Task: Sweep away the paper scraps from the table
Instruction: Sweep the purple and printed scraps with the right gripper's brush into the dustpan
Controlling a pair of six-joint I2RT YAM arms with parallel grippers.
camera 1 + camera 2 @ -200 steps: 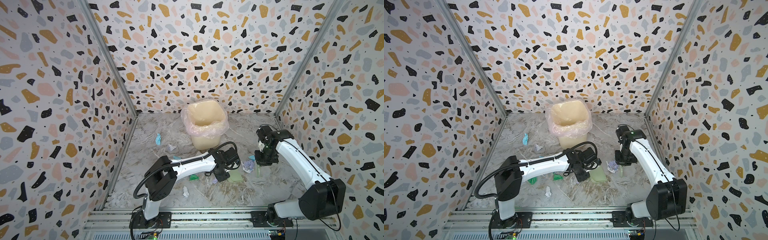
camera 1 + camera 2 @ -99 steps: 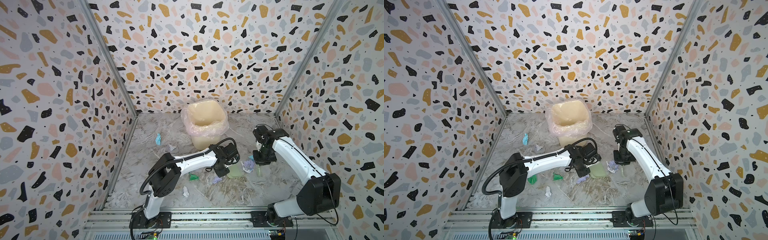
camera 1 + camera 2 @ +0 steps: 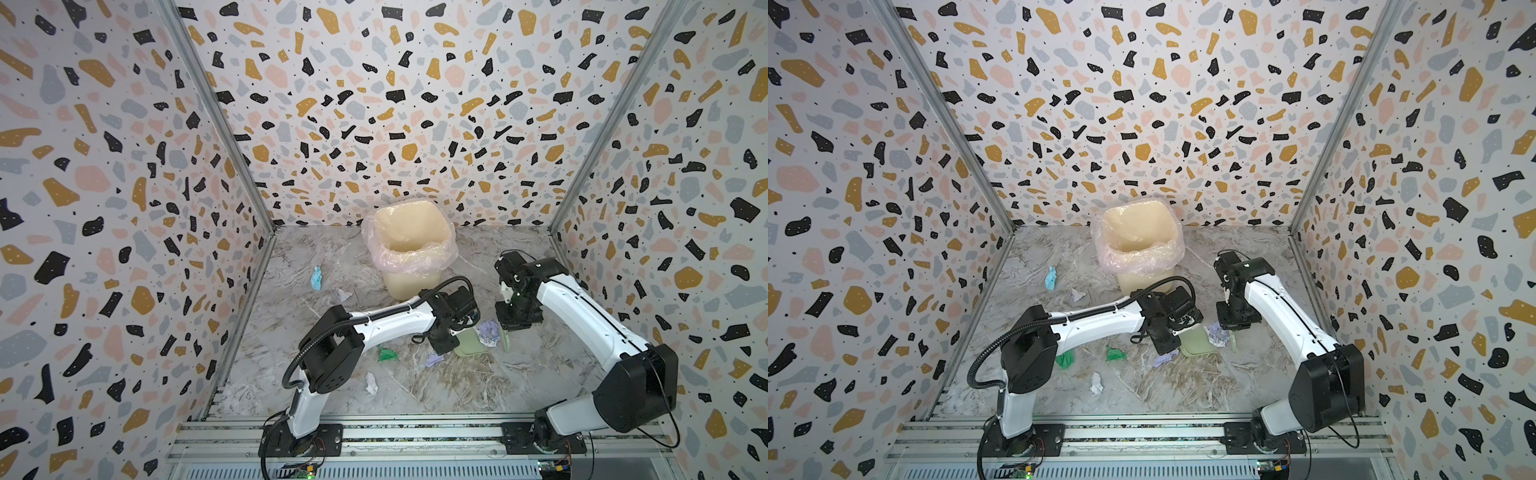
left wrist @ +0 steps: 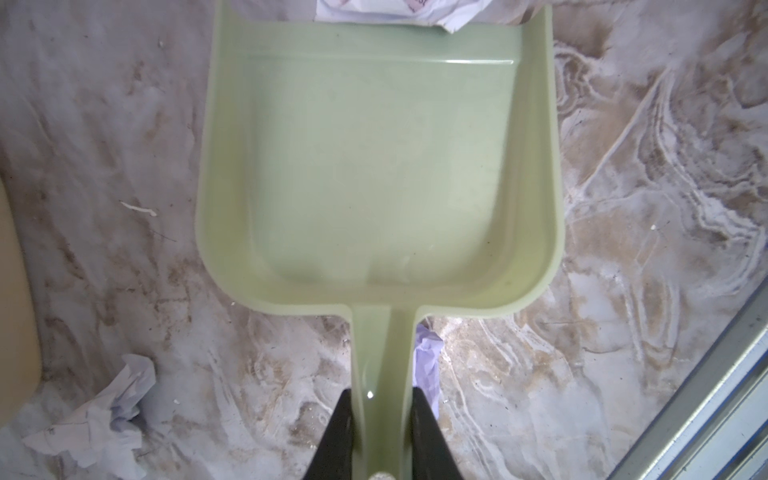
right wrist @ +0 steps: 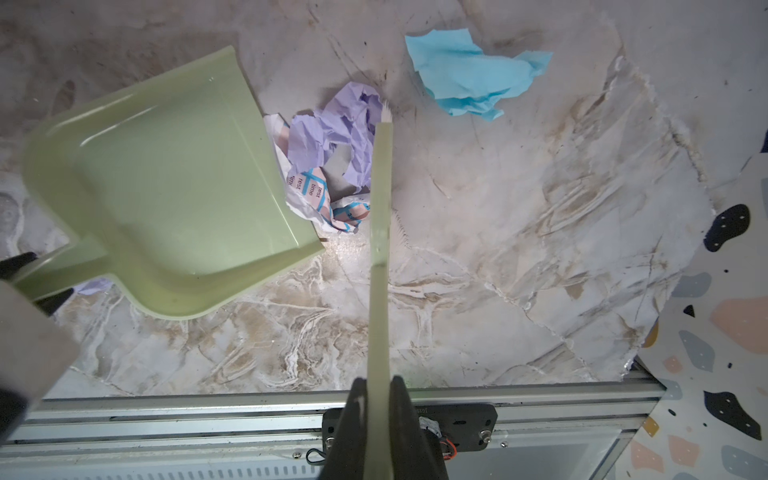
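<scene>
**Brush closes on the pan, pile now at the lip**

At the near edge of the tabletop (image 3: 457, 395), a white scrap (image 3: 370, 383) and a green scrap (image 3: 386, 354) lie loose, and neither has stirred. Further in, the left tool (image 4: 382, 399) pinches the dustpan (image 4: 374, 166) by its handle. The pan is empty. The right tool (image 5: 378, 386), pressed tight on the brush (image 5: 380, 187) handle, has edged toward the pan over the last second, crowding a lilac-and-printed pile (image 5: 328, 166) against its lip. One more stroke should load it. Beyond, a blue scrap (image 3: 316, 277) waits near the bin (image 3: 409, 249).
</scene>
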